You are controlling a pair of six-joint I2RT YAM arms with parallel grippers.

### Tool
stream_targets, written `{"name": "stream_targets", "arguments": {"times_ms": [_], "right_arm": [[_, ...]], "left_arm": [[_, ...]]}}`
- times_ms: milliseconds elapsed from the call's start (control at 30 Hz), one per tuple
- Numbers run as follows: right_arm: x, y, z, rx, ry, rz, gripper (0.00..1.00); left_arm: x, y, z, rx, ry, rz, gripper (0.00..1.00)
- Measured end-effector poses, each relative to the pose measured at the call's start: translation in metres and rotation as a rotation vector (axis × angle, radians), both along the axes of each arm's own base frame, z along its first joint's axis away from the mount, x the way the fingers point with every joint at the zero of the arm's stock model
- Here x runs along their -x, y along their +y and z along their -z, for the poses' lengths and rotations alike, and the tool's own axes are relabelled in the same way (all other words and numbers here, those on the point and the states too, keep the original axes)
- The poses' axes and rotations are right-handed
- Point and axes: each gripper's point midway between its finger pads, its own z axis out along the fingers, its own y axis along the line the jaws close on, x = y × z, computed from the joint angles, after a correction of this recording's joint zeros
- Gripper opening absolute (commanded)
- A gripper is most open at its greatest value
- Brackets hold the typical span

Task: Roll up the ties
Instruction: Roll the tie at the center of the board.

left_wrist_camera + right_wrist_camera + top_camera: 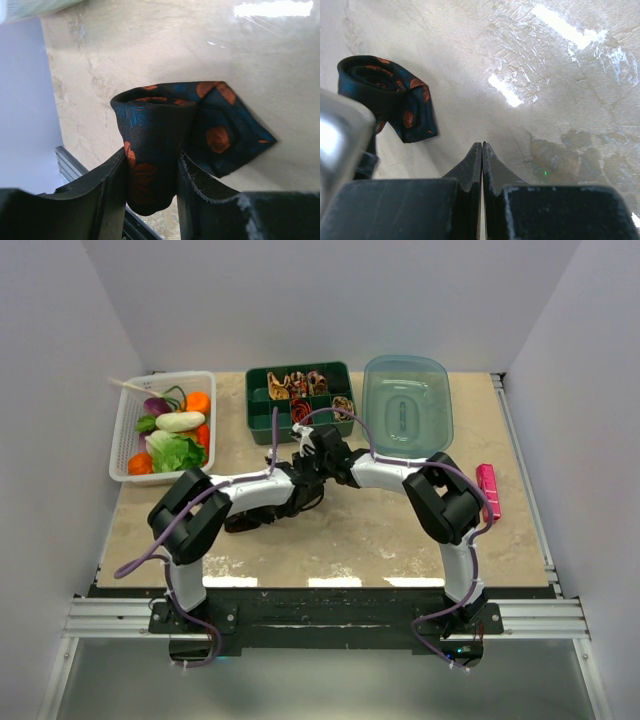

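A black tie with orange-red spots is wound into a coil and stands between the fingers of my left gripper, which is shut on it. Its pointed end lies flat on the table to the right of the coil. In the right wrist view the same coiled tie sits up and to the left of my right gripper, whose jaws are pressed together with nothing between them. Both wrists meet mid-table in the top view and partly hide this tie. Several rolled ties fill compartments of the green bin.
A clear blue lid lies right of the green bin. A white basket of toy vegetables stands at the back left. A small pink bar lies near the right edge. Purple cables run along both arms.
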Motion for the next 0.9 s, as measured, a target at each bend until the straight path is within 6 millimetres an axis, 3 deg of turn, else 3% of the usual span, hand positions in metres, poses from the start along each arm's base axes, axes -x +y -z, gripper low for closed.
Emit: {"name": "stream_targets", "arguments": {"times_ms": [100,300,333,400,433,600,733,900], "right_arm": [[0.001,-0.002,0.002,0.008,0.007,0.000,0.00],[0.003,-0.004,0.005,0.016,0.016,0.002,0.00],[0.003,-0.005,0.005,0.017,0.017,0.002,0.00],[0.003,-0.005,0.006,0.020,0.020,0.003,0.00],[0.003,-0.006,0.006,0.021,0.021,0.003,0.00],[0.002,-0.007,0.006,0.022,0.023,0.005,0.00],[-0.002,-0.009,0.002,0.014,0.014,0.014,0.00],[-0.008,-0.007,-0.018,-0.023,-0.025,0.019,0.00]], "left_arm": [[0.003,-0.008,0.006,-0.015,0.012,0.028,0.02],[0.003,-0.020,0.014,0.031,0.034,0.057,0.16],[0.003,-0.021,0.015,0.041,0.041,0.064,0.27],[0.002,-0.024,0.016,0.056,0.045,0.074,0.35],[0.002,-0.025,0.016,0.068,0.046,0.080,0.46],[-0.001,-0.044,0.013,0.192,0.030,0.091,0.61],[0.000,-0.063,0.008,0.330,0.023,0.097,0.69],[0.000,-0.077,-0.006,0.439,0.001,0.112,0.75]]}}
